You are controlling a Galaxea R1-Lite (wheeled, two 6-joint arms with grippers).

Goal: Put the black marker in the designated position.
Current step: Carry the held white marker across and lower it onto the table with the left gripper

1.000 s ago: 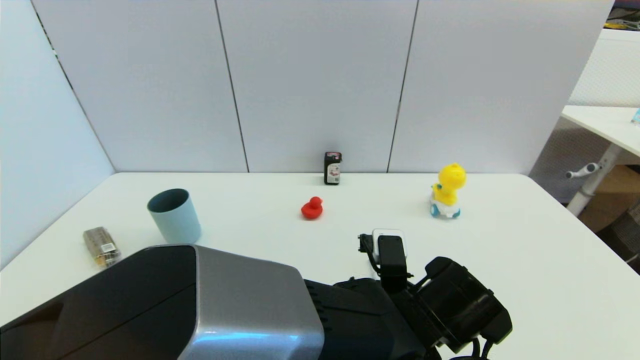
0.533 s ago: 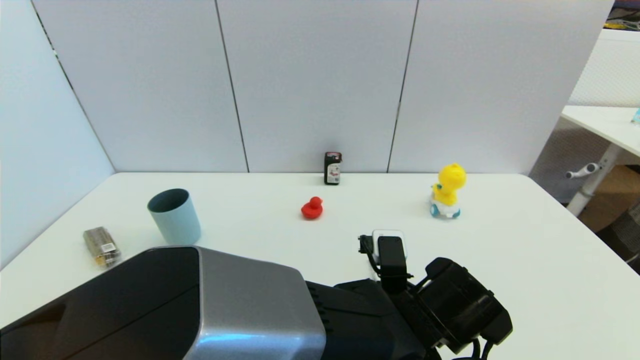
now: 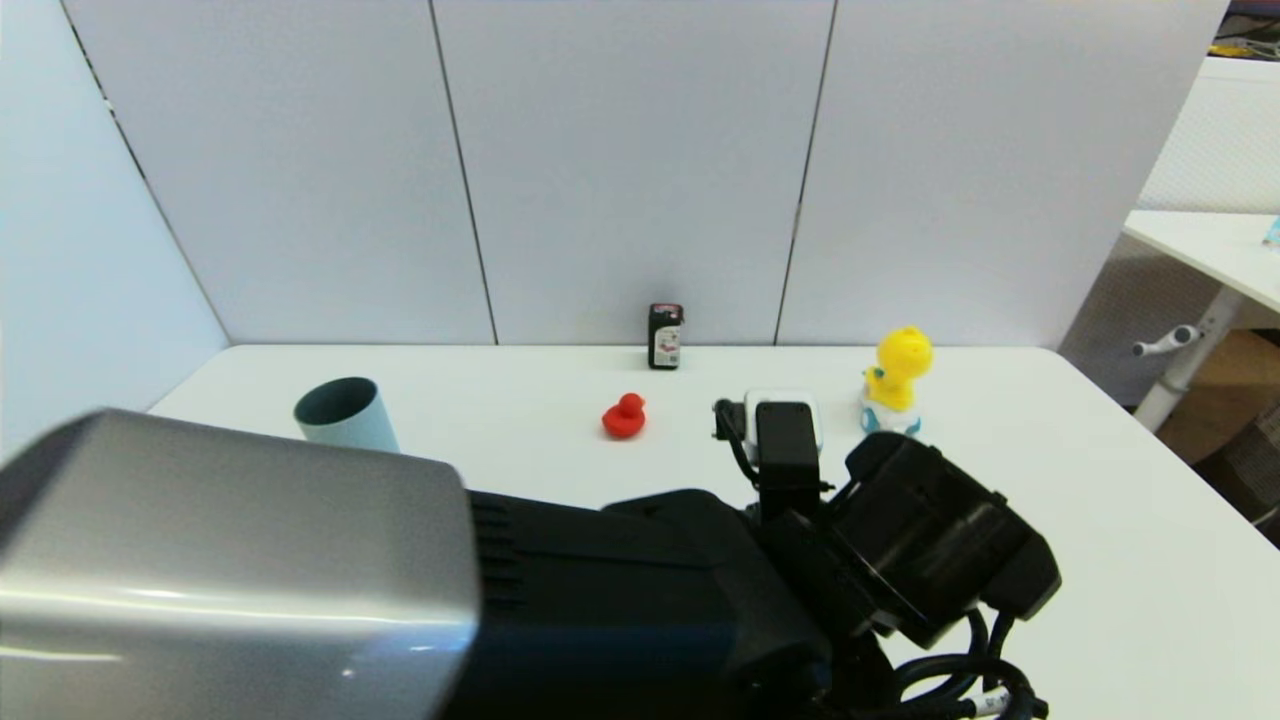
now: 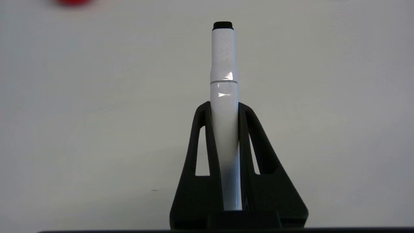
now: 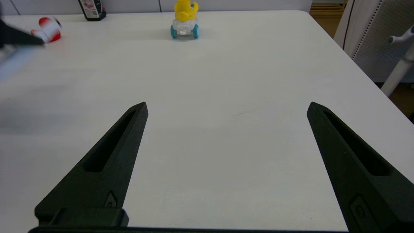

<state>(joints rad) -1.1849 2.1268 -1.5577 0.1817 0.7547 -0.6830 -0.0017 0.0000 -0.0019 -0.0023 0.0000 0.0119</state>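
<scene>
The black marker [image 4: 224, 97], a slim white pen with a black end, is clamped between the two black fingers of the left gripper [image 4: 224, 108]. It sticks out past the fingertips, above the white table [image 4: 81, 129] and not touching it. In the head view the left arm [image 3: 500, 590] fills the near foreground and hides the marker. Behind the arm stands an open blue cup [image 3: 343, 415]; its darker inner wall can be seen. Farther back are a red duck [image 3: 624, 415], a small black bottle [image 3: 664, 336] against the wall, and a yellow toy on wheels [image 3: 895, 378]. The right gripper [image 5: 226, 106] hovers low over bare table with fingers spread wide, holding nothing.
</scene>
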